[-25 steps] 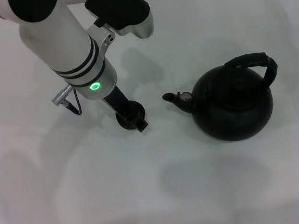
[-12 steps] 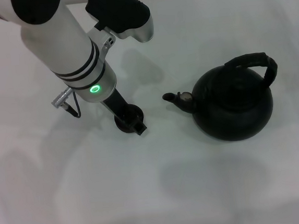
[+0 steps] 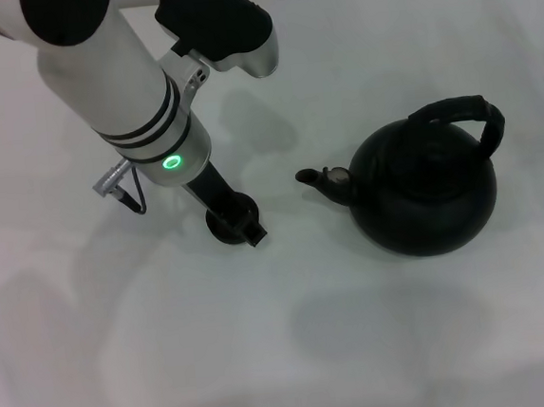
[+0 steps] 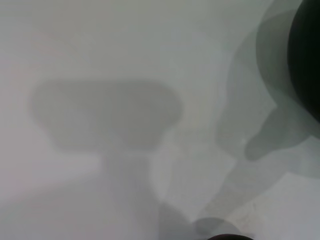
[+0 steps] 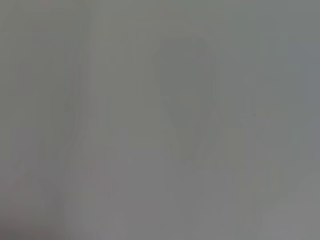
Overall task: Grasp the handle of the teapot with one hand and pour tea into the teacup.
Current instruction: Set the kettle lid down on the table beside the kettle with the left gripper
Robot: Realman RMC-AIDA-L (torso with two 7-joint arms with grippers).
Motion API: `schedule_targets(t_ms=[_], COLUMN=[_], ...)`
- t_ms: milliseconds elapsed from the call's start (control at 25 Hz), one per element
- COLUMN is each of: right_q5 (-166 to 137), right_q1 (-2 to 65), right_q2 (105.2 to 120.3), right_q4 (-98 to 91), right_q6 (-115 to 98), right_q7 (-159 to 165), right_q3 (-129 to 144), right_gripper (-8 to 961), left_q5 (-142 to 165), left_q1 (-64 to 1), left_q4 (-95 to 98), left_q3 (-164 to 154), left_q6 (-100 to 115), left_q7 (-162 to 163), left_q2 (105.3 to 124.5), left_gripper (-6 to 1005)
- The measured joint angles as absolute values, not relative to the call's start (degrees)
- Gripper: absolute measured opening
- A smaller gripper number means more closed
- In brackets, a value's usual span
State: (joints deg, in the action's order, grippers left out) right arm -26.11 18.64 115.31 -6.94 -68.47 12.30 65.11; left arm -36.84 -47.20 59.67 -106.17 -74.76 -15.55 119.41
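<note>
The black teapot (image 3: pixel 428 195) stands upright on the white table, right of centre. Its arched ribbed handle (image 3: pixel 464 110) is free and its spout (image 3: pixel 322 178) points left. The tiny dark teacup (image 3: pixel 228 223) sits on the table left of the spout. My left gripper (image 3: pixel 240 223) reaches down from the white arm and is opening around the teacup, a finger tip (image 3: pixel 256 234) showing past its rim. In the left wrist view the teapot's body (image 4: pixel 306 55) fills the edge and a sliver of the teacup (image 4: pixel 225 237) shows. My right gripper is out of view.
The white table (image 3: pixel 295 354) lies bare in front of the teapot and teacup. The left arm's white forearm (image 3: pixel 118 74) hangs over the table's left side. The right wrist view shows only plain grey surface.
My left gripper and the teacup have shifted slightly left and toward the front. The teapot has not moved.
</note>
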Motion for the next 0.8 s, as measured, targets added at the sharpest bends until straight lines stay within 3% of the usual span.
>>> schedule_targets(t_ms=[800], right_q5=[-26.1], right_q1=[18.63], right_q2=[115.31], right_q4=[-6.94], right_q6=[-68.32], right_q7=[12.3], right_q3=[64.77], right_gripper=[844], left_q5=[-36.86], left_q1=[-44.87], left_q4=[64.55], left_q3=[-105.88], left_q6=[-74.13], left_q7=[-16.48], left_q2=[119.19], left_gripper=[753])
